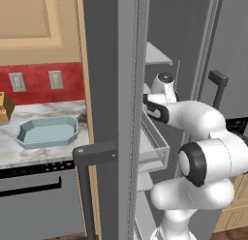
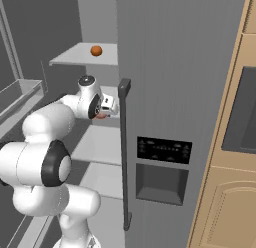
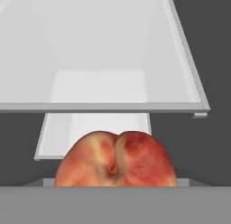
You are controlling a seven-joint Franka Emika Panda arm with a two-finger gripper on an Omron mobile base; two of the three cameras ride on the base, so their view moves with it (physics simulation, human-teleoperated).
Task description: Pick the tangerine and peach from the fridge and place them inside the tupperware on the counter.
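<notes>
In the hand view the peach [image 3: 115,159] blocked the lower centre, with open room above it under the pale shelf [image 3: 101,106]. In the left base view, the fridge [image 1: 109,89] door filled the centre, its door bin [image 1: 157,146] beside the arm.

— Where is the arm?
— It rises from the base, folds at the elbow, and reaches forward at mid height, wrist about level.
— And the pincer [image 2: 106,113]?
— At the arm's far end, pointing right. Its fingertips are hidden, so I cannot tell whether it is closed.
</notes>
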